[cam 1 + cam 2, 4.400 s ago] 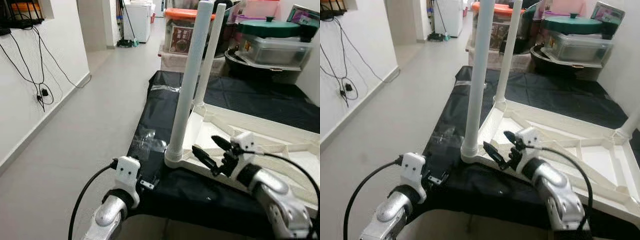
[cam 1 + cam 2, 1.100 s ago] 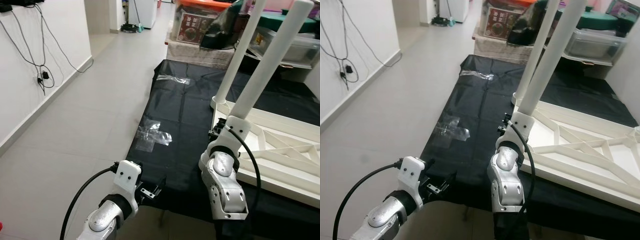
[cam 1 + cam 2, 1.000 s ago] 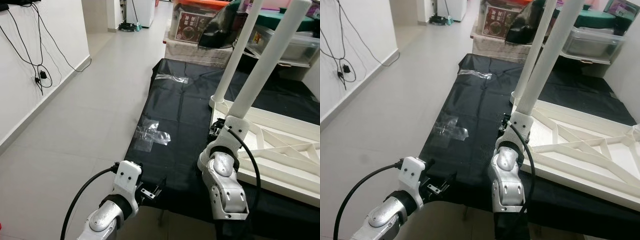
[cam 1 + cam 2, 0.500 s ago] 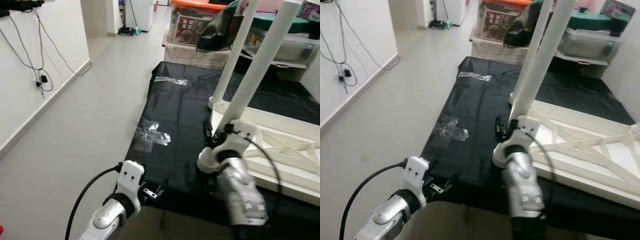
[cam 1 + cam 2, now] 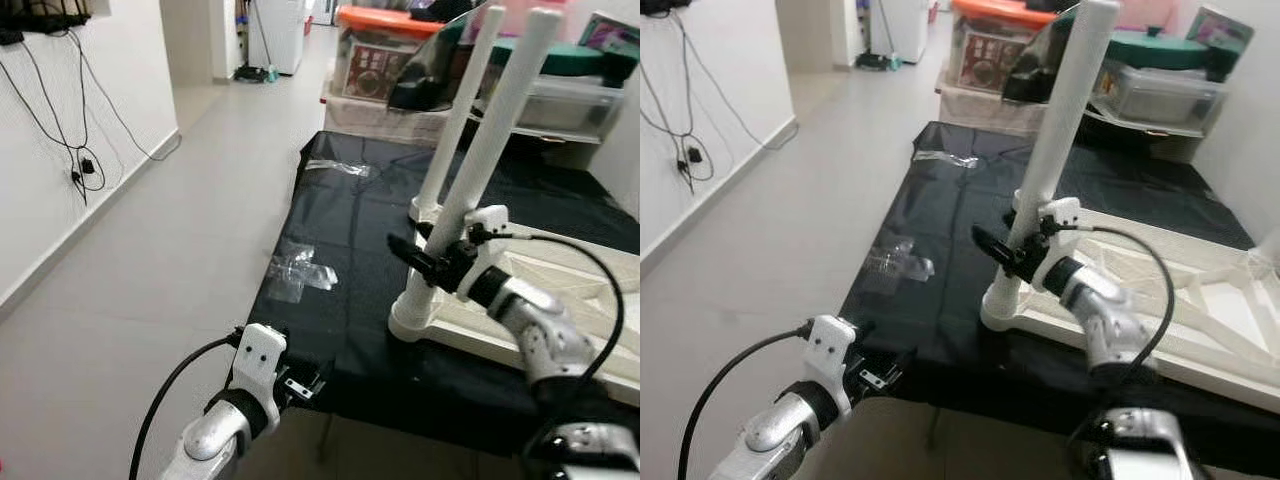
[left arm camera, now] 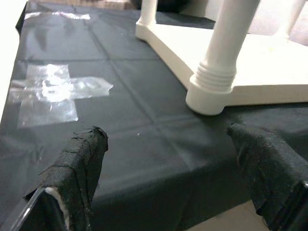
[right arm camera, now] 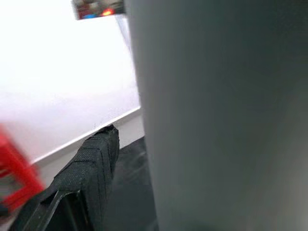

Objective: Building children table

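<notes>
The upturned white table top is lying on the black sheet at the robot's 1 o'clock, with two white legs already standing in its left-side sockets. The right gripper is closing around the nearer leg low on its shaft, apparently seating it. The left gripper is hovering spread and empty at the sheet's 7 o'clock edge; a third leg already stands at the table top's far right corner.

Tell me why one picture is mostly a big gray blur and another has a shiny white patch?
In the right wrist view the white table leg is pressed so close to the camera that it goes soft, dull and gray, and the wall behind is washed out bright. In the left wrist view the clear tape on the black cover catches light and glares.
</notes>
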`<state>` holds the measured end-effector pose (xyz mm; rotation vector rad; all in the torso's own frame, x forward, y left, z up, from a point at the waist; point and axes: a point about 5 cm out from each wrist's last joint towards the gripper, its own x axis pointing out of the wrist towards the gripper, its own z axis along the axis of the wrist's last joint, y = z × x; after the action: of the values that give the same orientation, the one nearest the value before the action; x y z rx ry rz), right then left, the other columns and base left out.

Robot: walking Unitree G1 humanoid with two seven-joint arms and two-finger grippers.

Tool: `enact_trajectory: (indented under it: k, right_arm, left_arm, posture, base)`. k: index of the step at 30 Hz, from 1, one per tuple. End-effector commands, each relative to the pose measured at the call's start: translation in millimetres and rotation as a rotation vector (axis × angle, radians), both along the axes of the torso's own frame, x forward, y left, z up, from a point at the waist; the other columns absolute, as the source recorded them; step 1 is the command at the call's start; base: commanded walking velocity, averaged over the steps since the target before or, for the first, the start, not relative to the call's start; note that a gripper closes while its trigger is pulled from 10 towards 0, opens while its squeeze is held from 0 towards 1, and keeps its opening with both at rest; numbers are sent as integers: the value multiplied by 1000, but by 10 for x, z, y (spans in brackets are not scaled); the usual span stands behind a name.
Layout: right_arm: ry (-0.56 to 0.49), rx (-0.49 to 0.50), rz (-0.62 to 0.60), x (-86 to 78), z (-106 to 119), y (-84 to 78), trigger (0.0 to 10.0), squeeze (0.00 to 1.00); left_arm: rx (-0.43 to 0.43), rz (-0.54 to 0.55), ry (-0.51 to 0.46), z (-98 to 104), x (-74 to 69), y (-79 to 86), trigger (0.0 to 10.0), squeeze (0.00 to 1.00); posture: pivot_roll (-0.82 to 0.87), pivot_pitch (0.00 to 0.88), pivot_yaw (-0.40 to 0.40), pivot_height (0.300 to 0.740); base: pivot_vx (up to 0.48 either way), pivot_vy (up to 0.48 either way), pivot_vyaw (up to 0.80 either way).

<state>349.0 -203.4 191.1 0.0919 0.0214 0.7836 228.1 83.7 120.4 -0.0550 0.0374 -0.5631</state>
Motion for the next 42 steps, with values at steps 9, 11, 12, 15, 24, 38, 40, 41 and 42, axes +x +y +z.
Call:
enact_trajectory:
  k: [9, 11, 12, 15, 24, 38, 40, 41, 42]
  right_arm:
    - [86, 7, 406, 13, -20, 372, 10000, 0]
    - [80, 22, 420, 17, -11, 420, 0, 0]
    - [70, 31, 432, 19, -6, 456, 0, 0]
    - [31, 42, 399, 23, -1, 512, 0, 0]
    - [-35, 1, -188, 75, -102, 366, 0, 0]
    - [57, 102, -1257, -284, -225, 260, 0, 0]
    - [68, 125, -1291, -278, -213, 356, 0, 0]
    - [73, 134, -1311, -251, -203, 437, 0, 0]
    - [73, 134, -1311, -251, -203, 437, 0, 0]
  left_arm:
    - [10, -15, 9, 95, -200, 21, 10000, 0]
    - [12, -13, 12, 96, -213, 30, 10000, 0]
    - [14, -11, 14, 99, -223, 38, 10000, 0]
    - [16, -9, 17, 98, -229, 47, 10000, 0]
    - [12, -5, 36, 67, -153, 29, 10000, 0]
    - [27, -25, 63, -75, 102, -57, 10000, 0]
    - [27, -23, 64, -90, 135, -63, 10000, 0]
    - [28, -21, 65, -105, 156, -68, 10000, 0]
    - [28, -21, 65, -105, 156, -68, 10000, 0]
  posture:
    - [192, 112, -141, 740]
    - [195, 118, -141, 740]
    - [196, 119, -139, 740]
    - [195, 118, -135, 740]
    - [161, 84, -116, 740]
    - [118, 0, -81, 740]
    - [118, 0, -83, 740]
    - [118, 0, -86, 740]
    - [118, 0, -86, 740]
  base:
    - [0, 0, 0]
    - [0, 0, 0]
    - [0, 0, 0]
    - [0, 0, 0]
    - [0, 0, 0]
    - [0, 0, 0]
    - [0, 0, 0]
    - [0, 0, 0]
    - [0, 0, 0]
